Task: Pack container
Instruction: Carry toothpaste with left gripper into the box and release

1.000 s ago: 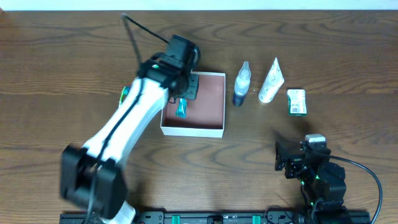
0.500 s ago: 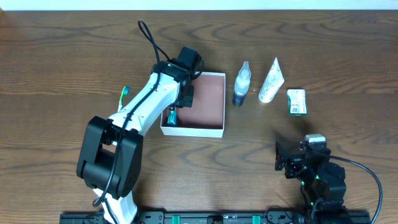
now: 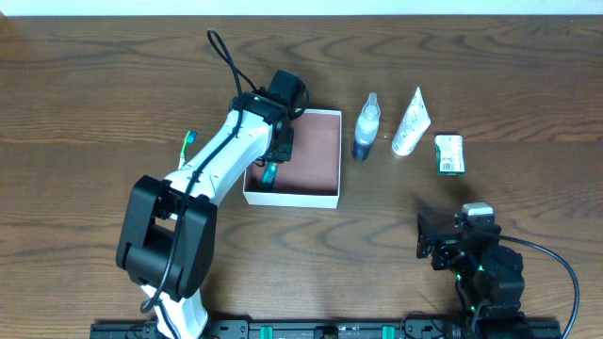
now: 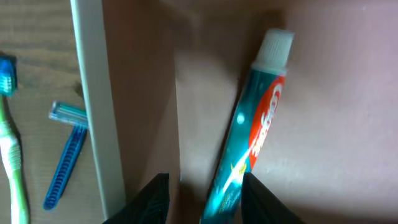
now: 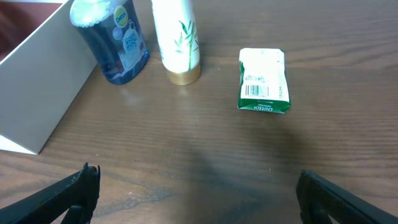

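Observation:
The container [image 3: 320, 155] is a shallow square box with white walls and a pinkish-brown inside, at the table's middle. My left gripper [image 3: 273, 158] reaches down into its left part. In the left wrist view the gripper [image 4: 205, 177] is open. A teal toothpaste tube [image 4: 252, 130] with a white cap lies on the container floor [image 4: 336, 124]. Its lower end is between the fingers, with a gap on the left side. The tube also shows in the overhead view [image 3: 270, 174]. My right gripper [image 3: 450, 235] [image 5: 199, 186] is open and empty over bare table at the front right.
A blue bottle [image 3: 366, 127] [image 5: 115, 37], a white tube [image 3: 411, 122] [image 5: 177, 37] and a green-white packet [image 3: 449, 153] [image 5: 264, 81] lie right of the container. A green toothbrush [image 3: 188, 141] [image 4: 12, 155] and a blue razor [image 4: 65, 155] lie left of it.
The left arm has lowered into the container's left part. The toothpaste tube has shifted a little inside the container. The right arm has not moved.

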Motion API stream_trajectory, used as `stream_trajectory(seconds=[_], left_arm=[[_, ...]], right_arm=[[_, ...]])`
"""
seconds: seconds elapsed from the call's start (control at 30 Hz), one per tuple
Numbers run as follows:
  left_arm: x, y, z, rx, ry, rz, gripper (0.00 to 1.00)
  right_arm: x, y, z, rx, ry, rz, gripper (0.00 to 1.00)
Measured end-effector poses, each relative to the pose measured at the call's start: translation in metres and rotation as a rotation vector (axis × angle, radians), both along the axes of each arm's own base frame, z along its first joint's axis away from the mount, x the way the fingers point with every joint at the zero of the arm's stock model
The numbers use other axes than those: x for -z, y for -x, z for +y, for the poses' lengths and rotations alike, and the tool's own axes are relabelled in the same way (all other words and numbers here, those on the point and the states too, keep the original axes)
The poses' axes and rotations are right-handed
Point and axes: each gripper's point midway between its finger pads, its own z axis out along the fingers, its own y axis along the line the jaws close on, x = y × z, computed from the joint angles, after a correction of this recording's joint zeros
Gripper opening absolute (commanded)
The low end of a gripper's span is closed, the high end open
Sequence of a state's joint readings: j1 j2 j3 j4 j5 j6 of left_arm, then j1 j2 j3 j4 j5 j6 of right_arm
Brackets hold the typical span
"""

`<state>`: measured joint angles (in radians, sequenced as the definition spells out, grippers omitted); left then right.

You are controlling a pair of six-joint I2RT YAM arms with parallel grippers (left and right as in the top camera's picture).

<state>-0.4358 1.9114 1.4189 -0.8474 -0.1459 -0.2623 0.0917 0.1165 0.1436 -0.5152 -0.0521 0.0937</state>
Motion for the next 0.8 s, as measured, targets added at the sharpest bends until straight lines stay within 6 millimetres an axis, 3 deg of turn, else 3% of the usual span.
stream_trajectory(seconds=[0.1,0.17,0.4,0.5,0.57,0.63,0.8], left_arm=[[-0.011,0.006,0.0,0.004,0.002,0.024,0.39],[-0.032,0.005,-0.004,0.01,0.026,0.008,0.45],[-0.161,-0.004,-0.013,0.021,0.191,-0.302,0.48],[-0.188,0.002,-0.015,0.031,0.245,-0.362,0.45],[-0.187,-0.002,-0.022,0.041,0.276,-0.368,0.4],[-0.168,-0.005,-0.03,0.054,0.284,-0.335,0.34],[-0.066,-0.002,-0.044,0.071,0.215,-0.106,0.24]], right_arm=[[0.0,0.0,0.0,0.0,0.0,0.0,0.99],[0.0,0.0,0.0,0.0,0.0,0.0,0.99],[0.0,0.0,0.0,0.0,0.0,0.0,0.99],[0.0,0.0,0.0,0.0,0.0,0.0,0.99],[0.0,0.0,0.0,0.0,0.0,0.0,0.99],[0.0,0.0,0.0,0.0,0.0,0.0,0.99],[0.0,0.0,0.0,0.0,0.0,0.0,0.99]])
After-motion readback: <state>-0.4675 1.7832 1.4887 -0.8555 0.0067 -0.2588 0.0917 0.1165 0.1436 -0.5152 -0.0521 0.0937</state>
